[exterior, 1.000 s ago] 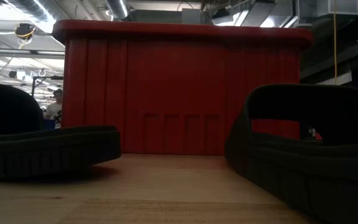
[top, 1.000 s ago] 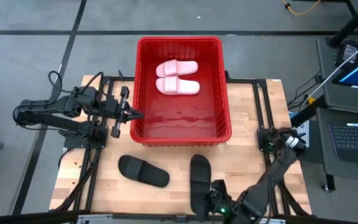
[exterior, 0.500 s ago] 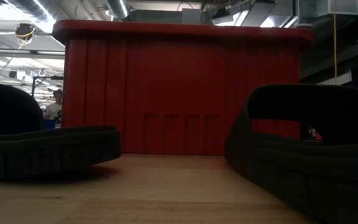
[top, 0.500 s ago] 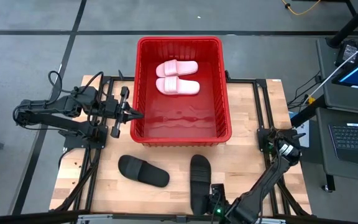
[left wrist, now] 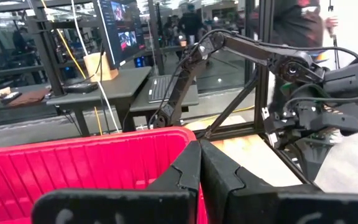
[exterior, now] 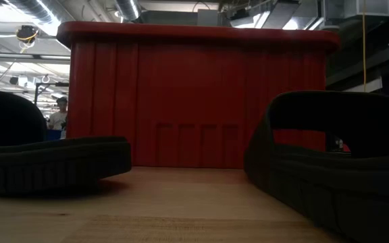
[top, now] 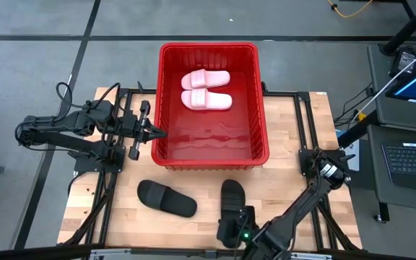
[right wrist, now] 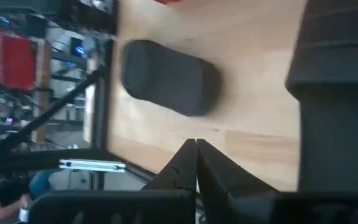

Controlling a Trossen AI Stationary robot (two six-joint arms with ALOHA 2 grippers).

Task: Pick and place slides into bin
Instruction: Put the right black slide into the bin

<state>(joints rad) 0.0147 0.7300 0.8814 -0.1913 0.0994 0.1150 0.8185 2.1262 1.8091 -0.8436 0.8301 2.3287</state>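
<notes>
the big red bin (top: 209, 144) sat at 12 o'clock on the wooden table (top: 114, 202). it had tall, ribbed plastic walls. two soft pink slides (top: 206, 90) lay side by side inside, at the far end. two black slides waited on the wood, one (top: 166, 198) at 7 o'clock and one (top: 231, 202) at 6 o'clock. they looked thick and rubbery, with wide straps.

the right gripper (right wrist: 196, 146) was low at 6 o'clock, next to the nearer black slide, maybe to grab it. its fingers were pressed together, holding nothing. the left gripper (top: 159, 132) waited at 9 o'clock by the bin wall, fingers pressed together too.
</notes>
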